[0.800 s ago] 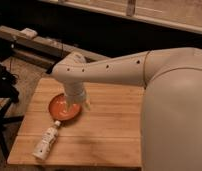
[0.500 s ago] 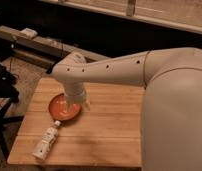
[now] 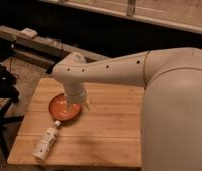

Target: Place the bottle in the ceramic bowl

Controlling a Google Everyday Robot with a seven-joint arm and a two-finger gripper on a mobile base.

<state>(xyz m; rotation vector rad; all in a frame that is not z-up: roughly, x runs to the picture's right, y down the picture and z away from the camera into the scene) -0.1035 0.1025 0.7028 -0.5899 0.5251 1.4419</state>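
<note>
Lying loose on the light wooden table (image 3: 111,137), the small whitish translucent plastic bottle (image 3: 47,142) is not in the bowl yet.
You have it nearest the camera, by the table's front-left corner. Its long axis runs diagonally and its narrow neck points at the shallow round orange-red glossy ceramic bowl (image 3: 56,106), almost touching the rim. Your end effector (image 3: 74,106) hangs over the bowl's far-right side, so the bottle lies camera-ward and picture-left of it, probably a reach down that diagonal. Whether the end effector is wide or narrow cannot be told.
</note>
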